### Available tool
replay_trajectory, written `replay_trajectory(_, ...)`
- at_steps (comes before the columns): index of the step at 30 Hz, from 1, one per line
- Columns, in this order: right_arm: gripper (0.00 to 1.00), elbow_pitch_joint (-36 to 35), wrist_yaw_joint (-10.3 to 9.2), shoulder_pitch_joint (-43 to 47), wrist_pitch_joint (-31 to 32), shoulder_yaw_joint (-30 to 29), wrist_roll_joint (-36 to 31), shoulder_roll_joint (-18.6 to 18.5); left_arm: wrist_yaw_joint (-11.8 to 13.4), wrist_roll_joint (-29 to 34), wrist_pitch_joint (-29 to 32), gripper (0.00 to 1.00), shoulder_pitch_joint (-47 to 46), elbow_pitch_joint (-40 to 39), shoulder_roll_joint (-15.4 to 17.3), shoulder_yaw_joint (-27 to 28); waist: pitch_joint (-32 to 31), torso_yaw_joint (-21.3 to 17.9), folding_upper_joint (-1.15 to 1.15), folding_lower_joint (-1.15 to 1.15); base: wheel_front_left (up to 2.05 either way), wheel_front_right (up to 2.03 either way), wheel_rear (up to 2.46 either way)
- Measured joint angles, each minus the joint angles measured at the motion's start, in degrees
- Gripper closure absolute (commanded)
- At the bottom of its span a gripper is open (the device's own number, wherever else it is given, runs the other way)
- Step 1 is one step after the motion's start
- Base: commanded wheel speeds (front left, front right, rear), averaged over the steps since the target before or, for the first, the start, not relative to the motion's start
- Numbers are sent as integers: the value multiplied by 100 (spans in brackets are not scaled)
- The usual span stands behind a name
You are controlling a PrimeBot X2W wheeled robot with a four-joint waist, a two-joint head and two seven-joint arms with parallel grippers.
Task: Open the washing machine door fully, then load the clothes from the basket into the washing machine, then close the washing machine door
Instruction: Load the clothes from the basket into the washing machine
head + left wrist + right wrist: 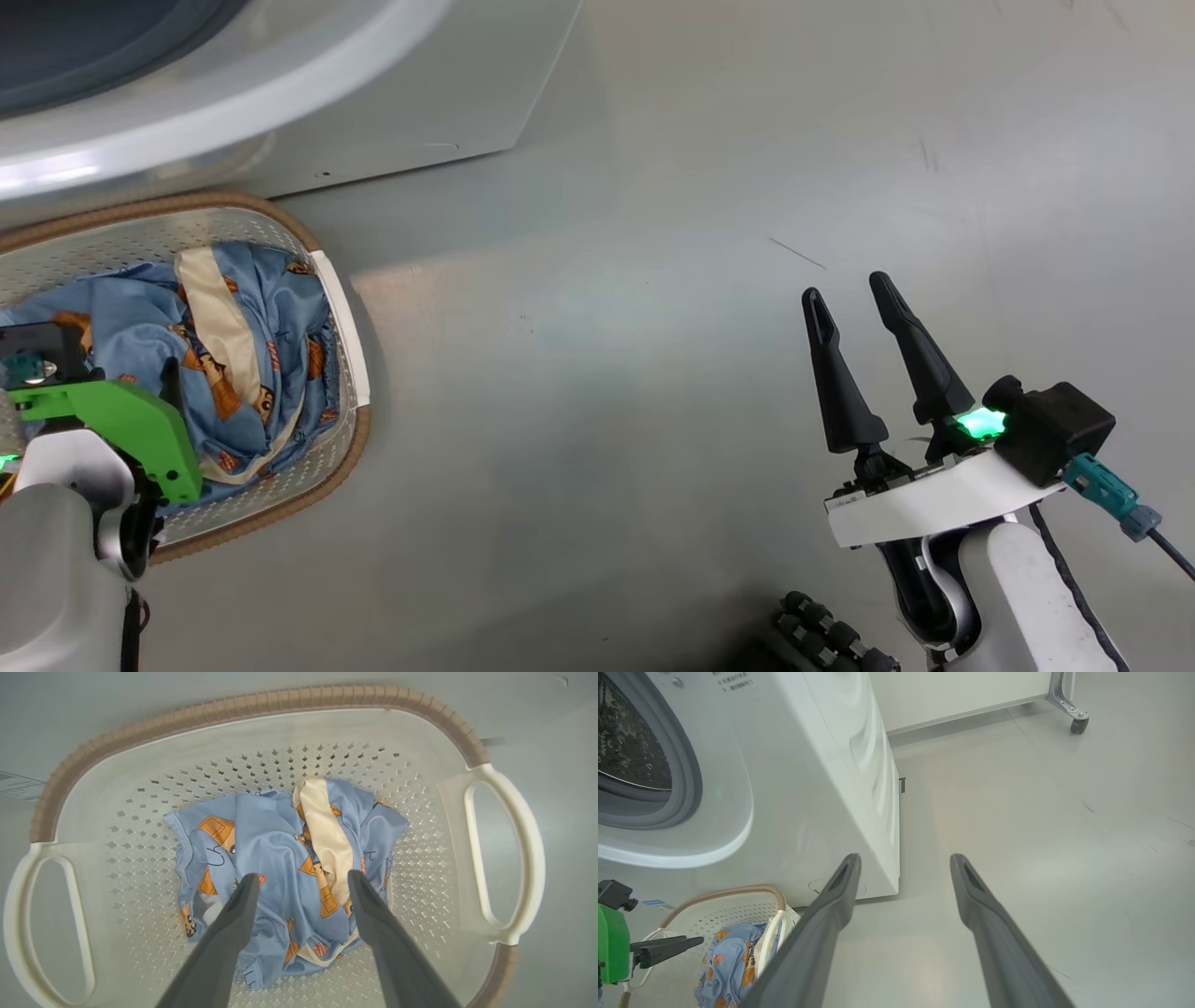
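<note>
Left gripper [302,877] points down into the basket [280,700], fingers spread wide and holding nothing. The clothes [275,849] lie bunched on the basket's bottom, directly beyond and between the two fingertips (contact with the fabric cannot be judged). Right gripper [847,287] is likewise spread and empty over bare floor [653,327], well apart from the basket, which sits just in front of the washing machine [822,765].

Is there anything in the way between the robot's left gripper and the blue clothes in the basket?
No, nothing visible is in the way. The left gripper points into the basket with its jaws open, and the clothes lie uncovered right in front of it, with no lid or other thing over them.
</note>
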Motion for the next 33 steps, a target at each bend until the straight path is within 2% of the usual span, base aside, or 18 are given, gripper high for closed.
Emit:
replay_trajectory(10, 0, -5, 0, -377, 0, 59, 10, 26, 210, -9, 332, 0, -467, 455, 264, 178, 636, -126, 0, 0, 0, 0, 0)
replay_trajectory(33, 0, -44, 0, -630, 0, 12, 5, 21, 358, -8, 343, 0, -1127, 1173, 364, 201, 1211, -151, 0, 0, 0, 0, 0)
